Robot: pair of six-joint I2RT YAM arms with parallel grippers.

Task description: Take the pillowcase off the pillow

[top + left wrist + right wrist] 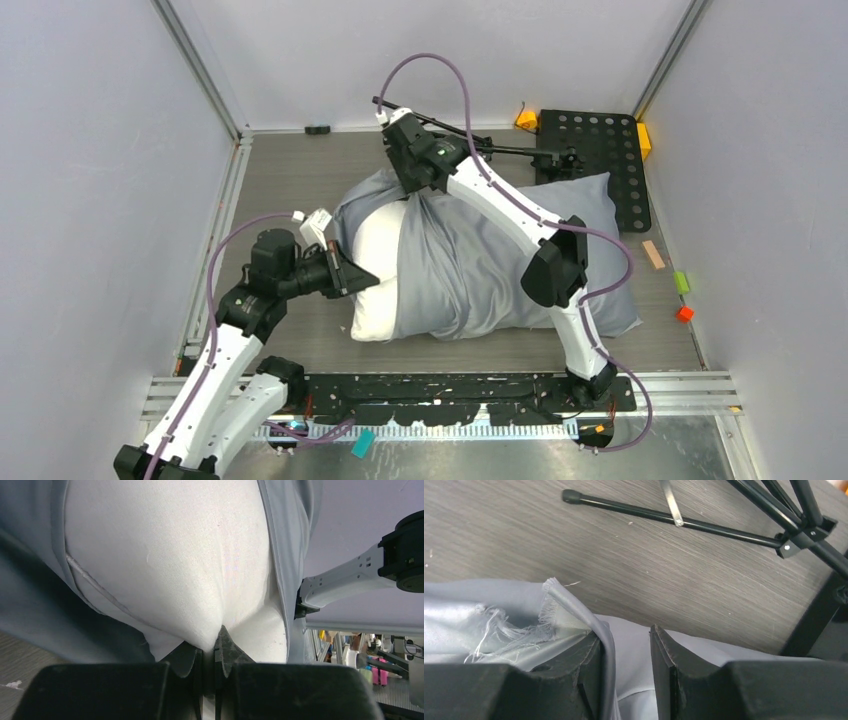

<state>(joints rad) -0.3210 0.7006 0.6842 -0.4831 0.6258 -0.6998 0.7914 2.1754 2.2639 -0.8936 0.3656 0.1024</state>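
I have the left gripper [216, 636] pinched tight on the pillow [376, 262], bare at centre-left. The right gripper [626, 632], upper centre, stands half-open around the pillowcase [480, 262] edge.

Soft, even light from overhead fills the top view: the grey wood-grain table [300, 170] carries only faint shadows, with gentle shade in the folds of the wrinkled blue-grey fabric pillowcase [470, 270]. In the left wrist view the plump white stuffed pillow [165, 555] is bright, nearly washed out mid-frame, and the left gripper's black fingers [230, 652] are dim and soft. In the right wrist view the table grain is crisp, while the right gripper's black fingers [666, 660] blur
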